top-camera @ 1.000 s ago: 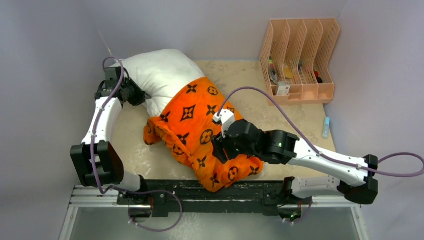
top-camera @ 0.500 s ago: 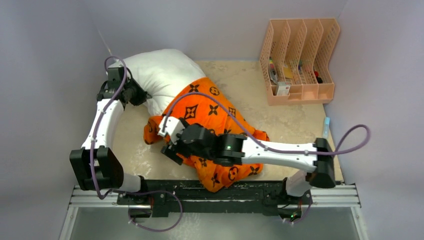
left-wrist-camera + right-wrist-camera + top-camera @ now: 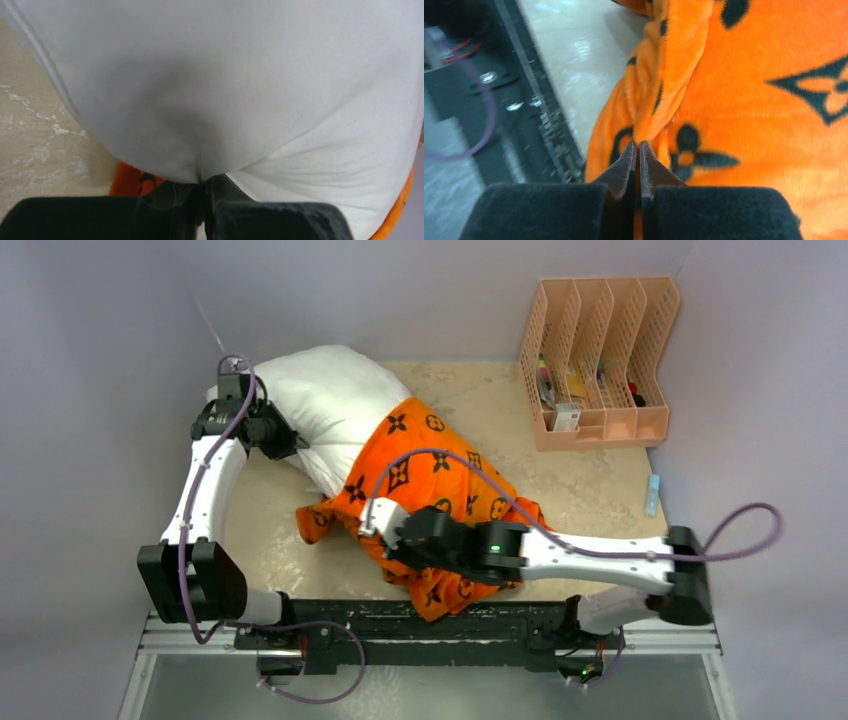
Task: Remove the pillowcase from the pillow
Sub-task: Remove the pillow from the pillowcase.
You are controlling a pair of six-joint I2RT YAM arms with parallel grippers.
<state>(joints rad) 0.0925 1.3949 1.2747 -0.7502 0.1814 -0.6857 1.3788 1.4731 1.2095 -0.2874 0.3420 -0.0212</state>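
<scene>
The pillowcase (image 3: 430,455) is plush orange cloth with a short fuzzy nap, matt, and its black motifs are printed into the pile. The pillow (image 3: 330,400) is smooth white woven cloth, matt, with a stitched seam along its edge. The table (image 3: 590,475) has a beige marbled top with a faint sheen. At 1 o'clock the file rack (image 3: 600,350) is peach perforated plastic. At 6 o'clock the rail (image 3: 340,625) is dark metal. The right gripper (image 3: 639,145) is matt black and finely grainy.
</scene>
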